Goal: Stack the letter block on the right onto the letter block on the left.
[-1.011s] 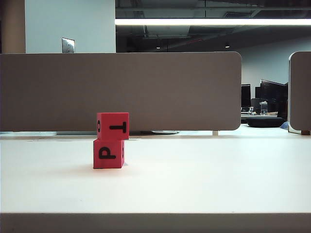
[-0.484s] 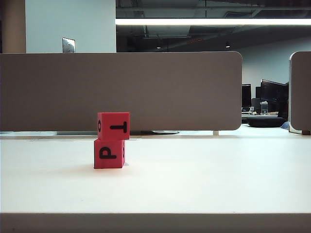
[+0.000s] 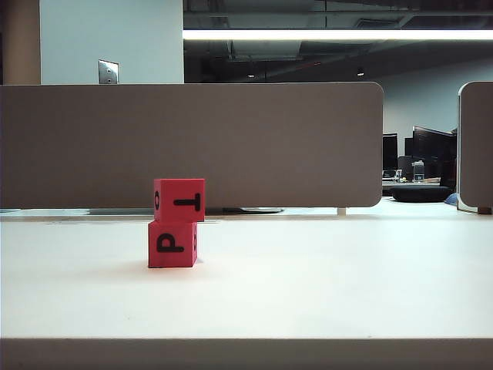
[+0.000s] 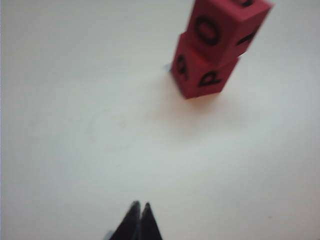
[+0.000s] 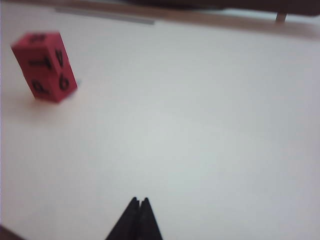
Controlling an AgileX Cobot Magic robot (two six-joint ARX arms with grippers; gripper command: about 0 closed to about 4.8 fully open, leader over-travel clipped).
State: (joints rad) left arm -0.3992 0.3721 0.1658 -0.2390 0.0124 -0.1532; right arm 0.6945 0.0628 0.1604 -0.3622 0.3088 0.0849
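Note:
Two red letter blocks stand stacked on the white table left of centre. The upper block (image 3: pixel 179 200) shows a sideways T and sits slightly offset on the lower block (image 3: pixel 172 244), which shows a sideways P. Neither arm appears in the exterior view. In the left wrist view the upper block (image 4: pixel 225 27) rests on the lower block (image 4: pixel 202 75), well away from my left gripper (image 4: pixel 141 205), which is shut and empty. The right wrist view shows the stack (image 5: pixel 46 67) far off from my right gripper (image 5: pixel 139 199), shut with nothing in it.
A long grey divider panel (image 3: pixel 192 146) runs along the table's far edge, and a second panel (image 3: pixel 475 146) stands at the right. The white tabletop (image 3: pixel 323 277) stretches to the front edge.
The stacked blocks have not moved in the exterior view. No arm shows in it in any of the frames.

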